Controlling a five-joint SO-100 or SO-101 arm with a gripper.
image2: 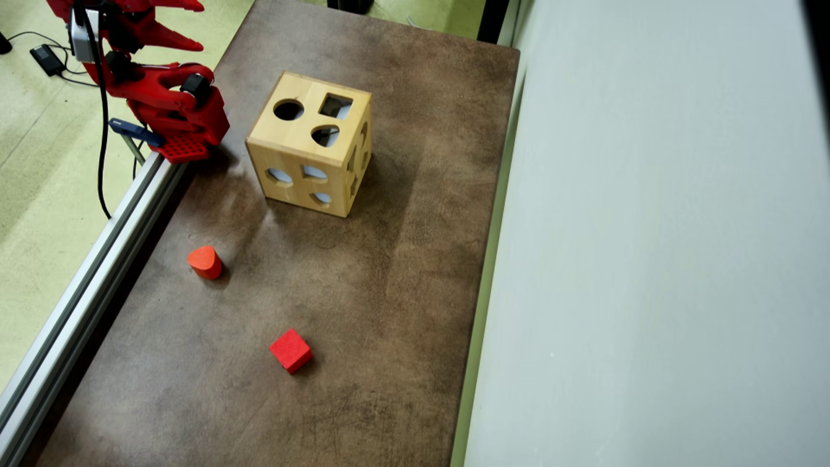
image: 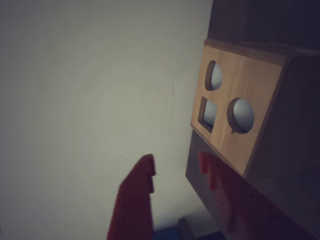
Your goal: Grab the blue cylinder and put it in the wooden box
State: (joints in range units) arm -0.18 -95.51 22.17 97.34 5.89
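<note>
Wooden box (image2: 295, 139): upright on brown tabletop (image2: 389, 292).
Hand (image: 175, 172): open, empty, near box.
Red cube (image2: 290, 350): well apart.

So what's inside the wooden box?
Through the holes of the wooden box only pale light and dark hollow show. No blue cylinder is visible on the table; whether it sits inside is hidden by the walls.

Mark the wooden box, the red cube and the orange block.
Wooden box (image2: 305, 133): overhead view, bare wood on its top face.
Red cube (image2: 290, 349): overhead view, middle of its top face.
Orange block (image2: 203, 259): overhead view, its flat top end.
</note>
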